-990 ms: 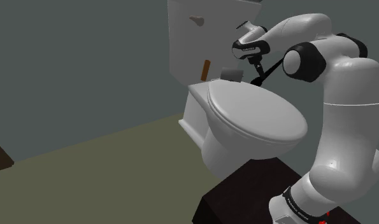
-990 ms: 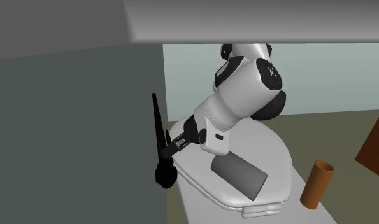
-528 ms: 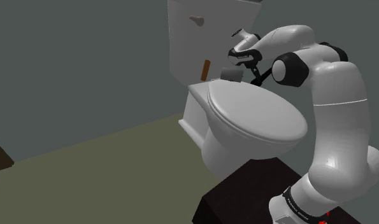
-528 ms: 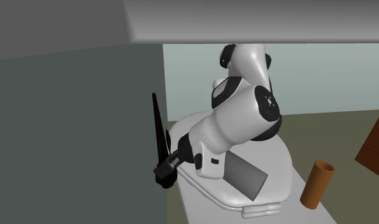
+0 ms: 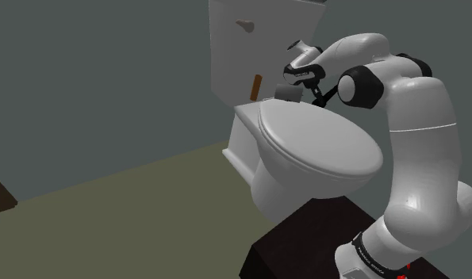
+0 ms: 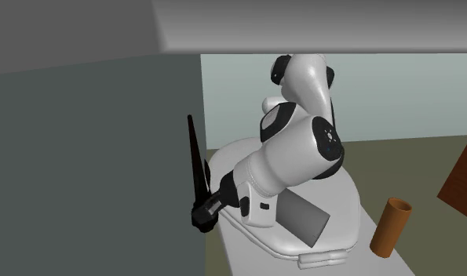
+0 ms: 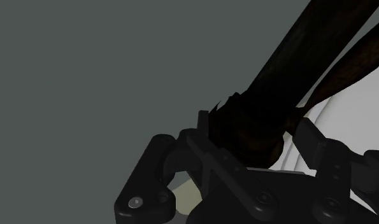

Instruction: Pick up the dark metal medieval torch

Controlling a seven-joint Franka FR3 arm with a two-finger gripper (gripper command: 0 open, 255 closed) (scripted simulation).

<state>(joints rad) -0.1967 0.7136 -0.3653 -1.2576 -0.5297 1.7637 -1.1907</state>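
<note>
Black torch [image 6: 195, 168], nearly upright, thick end down

- Arm [image 5: 423, 158]: glossy white, fat rounded links, smooth shells with a thin seam showing.
- Joints [image 5: 361, 85]: dark rounded caps and bands between the white links.
- One joint cap [image 6: 330, 139]: dark disc with tiny whitish dots.
- Base band [image 5: 374, 255]: black ring with white lettering, too small to read; red marks [image 5: 400, 276] just below it.
- Wrist flange [image 6: 260, 205]: white, with small dark rectangular marks.
- Gripper [image 7: 255, 130]: all black, matte, blocky housing with rounded corners.
- Screws [image 7: 136, 202]: round heads sunk in the gripper's face, several across.
- Stand [image 5: 305, 238]: plain, very dark box, flat top.
</note>
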